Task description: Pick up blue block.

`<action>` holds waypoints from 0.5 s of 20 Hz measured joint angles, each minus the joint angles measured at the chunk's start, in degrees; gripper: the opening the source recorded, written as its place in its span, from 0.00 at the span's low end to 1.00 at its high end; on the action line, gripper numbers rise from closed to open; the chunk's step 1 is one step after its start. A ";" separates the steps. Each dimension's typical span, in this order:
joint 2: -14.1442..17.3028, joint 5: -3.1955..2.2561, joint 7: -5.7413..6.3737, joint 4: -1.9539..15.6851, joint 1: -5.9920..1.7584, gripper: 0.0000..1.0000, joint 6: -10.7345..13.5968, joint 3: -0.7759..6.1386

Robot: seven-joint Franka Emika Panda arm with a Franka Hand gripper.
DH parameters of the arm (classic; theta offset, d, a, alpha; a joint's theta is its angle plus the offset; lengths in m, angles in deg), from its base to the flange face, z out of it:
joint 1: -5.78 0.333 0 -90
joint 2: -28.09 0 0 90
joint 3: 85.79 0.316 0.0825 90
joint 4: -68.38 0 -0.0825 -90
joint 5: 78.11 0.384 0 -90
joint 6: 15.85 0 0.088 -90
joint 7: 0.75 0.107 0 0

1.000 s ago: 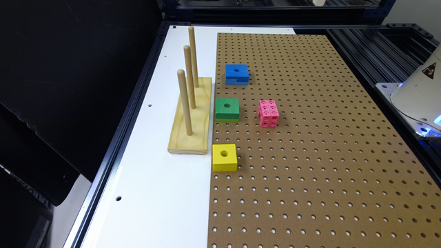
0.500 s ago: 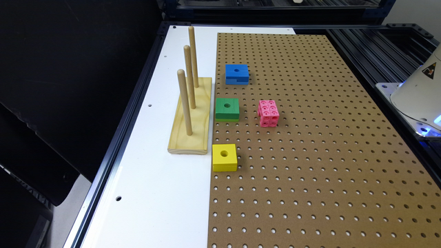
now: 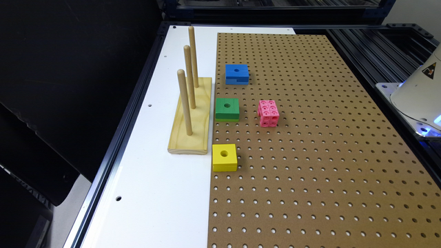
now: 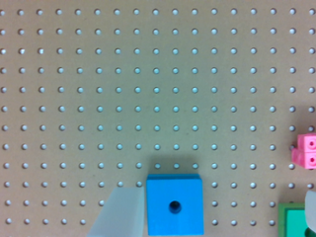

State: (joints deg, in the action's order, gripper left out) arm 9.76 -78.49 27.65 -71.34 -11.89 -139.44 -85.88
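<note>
So your blue block [image 3: 237, 73] sits flat on the pegboard [image 3: 310, 155], untouched, hole up.

You've got it at the far end of a row with the green block [image 3: 227, 109] and yellow block [image 3: 224, 157], all just beside the wooden peg stand [image 3: 190, 113] on the white counter [image 3: 151, 193]; pink studded cube [image 3: 268, 113] sits near the green one. Wrist view: blue block [image 4: 175, 204] next to one pale finger [image 4: 121, 215], another at the green block's corner [image 4: 312, 210]; jaws spread wide, holding nothing.
</note>
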 joint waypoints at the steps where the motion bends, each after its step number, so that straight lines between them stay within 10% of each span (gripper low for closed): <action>1: 0.00 0.00 -0.18 0.01 -0.18 1.00 0.00 0.00; 10: 0.01 0.00 -0.70 0.09 -0.87 1.00 0.00 0.00</action>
State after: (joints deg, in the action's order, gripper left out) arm 9.77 -78.49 26.95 -71.25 -12.76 -139.44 -85.88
